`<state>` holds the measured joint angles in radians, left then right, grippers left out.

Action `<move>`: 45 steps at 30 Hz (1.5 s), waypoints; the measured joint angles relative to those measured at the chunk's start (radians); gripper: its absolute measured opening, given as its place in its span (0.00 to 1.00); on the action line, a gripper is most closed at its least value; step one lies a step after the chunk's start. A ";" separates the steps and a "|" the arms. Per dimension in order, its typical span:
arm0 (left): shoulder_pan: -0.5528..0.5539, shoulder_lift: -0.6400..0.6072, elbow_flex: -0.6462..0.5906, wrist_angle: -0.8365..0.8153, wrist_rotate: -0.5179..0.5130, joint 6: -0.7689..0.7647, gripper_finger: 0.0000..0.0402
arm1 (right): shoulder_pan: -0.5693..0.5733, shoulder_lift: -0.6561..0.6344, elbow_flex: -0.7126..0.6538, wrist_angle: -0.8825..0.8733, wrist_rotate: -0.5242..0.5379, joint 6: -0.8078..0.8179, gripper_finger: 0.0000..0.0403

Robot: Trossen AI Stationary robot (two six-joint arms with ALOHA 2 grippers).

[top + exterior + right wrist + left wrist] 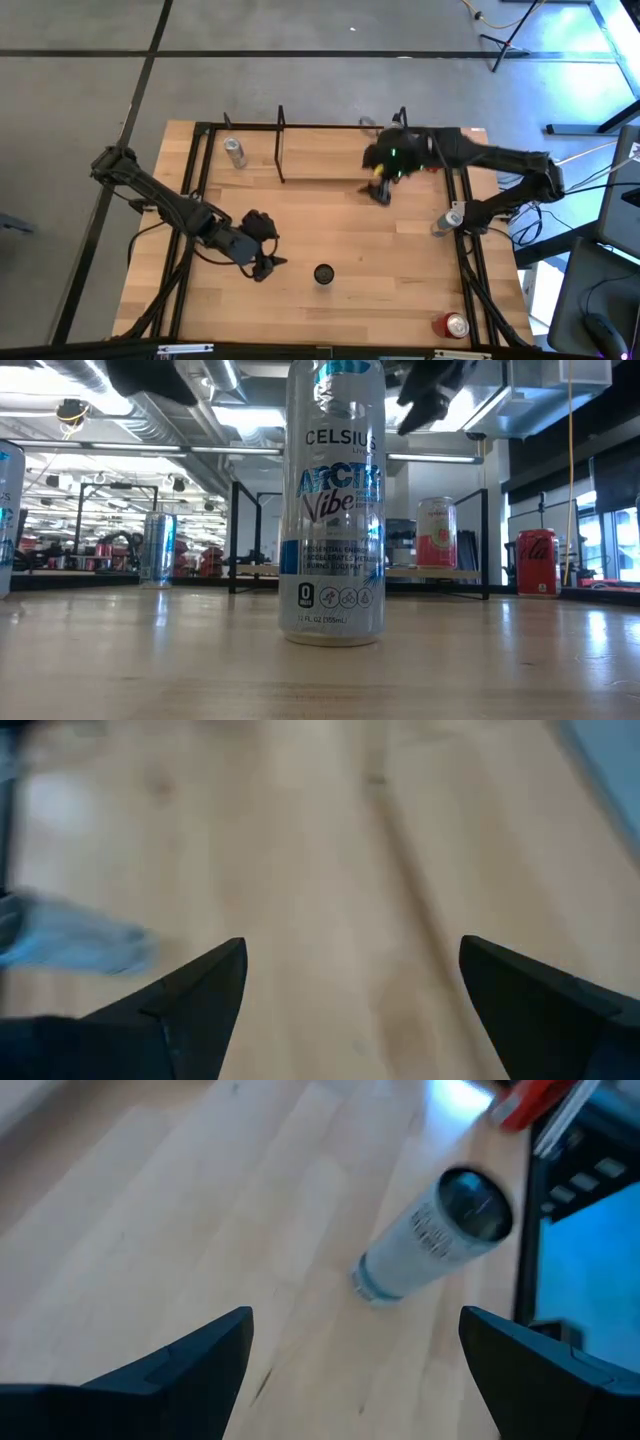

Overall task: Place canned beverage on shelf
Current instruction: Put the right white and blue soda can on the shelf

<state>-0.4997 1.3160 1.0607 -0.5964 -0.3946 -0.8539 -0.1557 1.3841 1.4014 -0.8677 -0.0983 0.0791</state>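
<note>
Left hand (pixel 268 262) and right hand (pixel 381 193) both spread.

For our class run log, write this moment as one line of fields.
left gripper: open, facing Celsius can mid-table | right gripper: open, empty, by shelf | pink can: on shelf | step: Celsius can not yet grasped

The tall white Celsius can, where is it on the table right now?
The tall white Celsius can stands upright near the table's front edge, about mid-width in the high view, just right of the left gripper, whose fingers are open.
</note>
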 joint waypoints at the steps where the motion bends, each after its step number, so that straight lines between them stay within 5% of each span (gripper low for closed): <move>1: 0.000 0.016 0.000 -0.001 0.010 0.000 0.85 | 0.044 -0.001 -0.023 0.043 0.000 0.008 0.87; 9: -0.018 0.144 0.000 0.102 0.045 0.043 0.85 | 0.335 0.007 -0.252 0.441 0.008 0.089 0.87; 17: -0.010 0.255 0.000 0.252 0.042 0.091 0.85 | 0.490 0.027 -0.410 0.859 0.081 0.161 0.87; 40: 0.051 0.336 -0.001 0.401 0.012 0.161 0.85 | 0.549 0.337 -0.412 1.106 0.129 0.204 0.86; 45: 0.051 0.333 -0.001 0.409 0.017 0.153 0.85 | 0.549 0.346 -0.412 1.107 0.144 0.211 0.68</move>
<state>-0.4492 1.6495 1.0595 -0.1869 -0.3777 -0.7007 0.3935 1.7306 0.9894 0.2394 0.0456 0.2897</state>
